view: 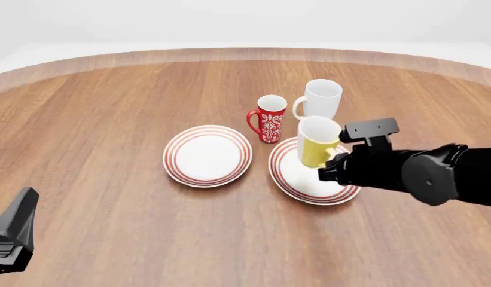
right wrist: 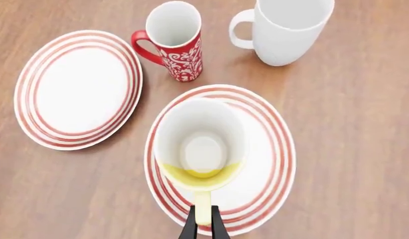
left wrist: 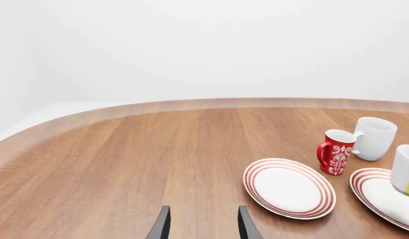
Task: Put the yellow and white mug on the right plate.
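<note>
The right gripper (right wrist: 203, 225) is pinched tight on the yellow handle of the yellow and white mug (view: 317, 141), and the mug hangs upright right over the right plate (view: 290, 177), out in the middle of the desk, a touch toward its right edge. By my reading the carry is done; what's left is the lowering and the letting go. Whether the base is touching the plate, I can't tell from here. It sits over the plate's far half, not dead centre, but inside the red rings.

Tight quarters behind: the red mug (view: 269, 118) stands just off the plate's far rim, the white mug (view: 320, 98) just beyond that. The left plate (view: 207, 155) lies close beside. Open wood toward the near edge. The left gripper (left wrist: 203, 225) idles by the near left corner, fingers apart, holding nothing.
</note>
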You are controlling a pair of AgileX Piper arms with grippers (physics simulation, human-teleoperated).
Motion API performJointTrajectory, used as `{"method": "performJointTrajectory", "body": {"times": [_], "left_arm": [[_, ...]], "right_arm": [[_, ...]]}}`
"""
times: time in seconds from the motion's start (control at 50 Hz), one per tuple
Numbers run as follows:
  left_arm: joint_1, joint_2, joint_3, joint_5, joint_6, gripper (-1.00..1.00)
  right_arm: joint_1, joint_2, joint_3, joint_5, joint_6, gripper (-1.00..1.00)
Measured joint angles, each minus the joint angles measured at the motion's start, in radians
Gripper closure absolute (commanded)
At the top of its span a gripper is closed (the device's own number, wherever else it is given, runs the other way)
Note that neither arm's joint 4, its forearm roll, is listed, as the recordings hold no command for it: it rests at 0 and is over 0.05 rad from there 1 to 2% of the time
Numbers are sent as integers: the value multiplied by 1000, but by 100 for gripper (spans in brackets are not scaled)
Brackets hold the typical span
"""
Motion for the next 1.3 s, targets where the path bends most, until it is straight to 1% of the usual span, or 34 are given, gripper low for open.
{"method": "performJointTrajectory", "body": {"times": [0.04,0.06,0.38,0.66,0.88,1.3], "left_arm": [[0,0,0,0,0,-100],[0,0,0,0,0,-100],[0,0,0,0,0,-100],[0,0,0,0,0,-100],[0,0,0,0,0,-100],[0,0,0,0,0,-100]], "right_arm": [[1,4,0,-3,1,100],[1,6,0,-4,2,-100],[-4,-8,-3,7,5,-100],[-7,-91,25,50,9,-100],[-8,-227,43,138,12,-100],[6,-504,21,314,3,-100]]}}
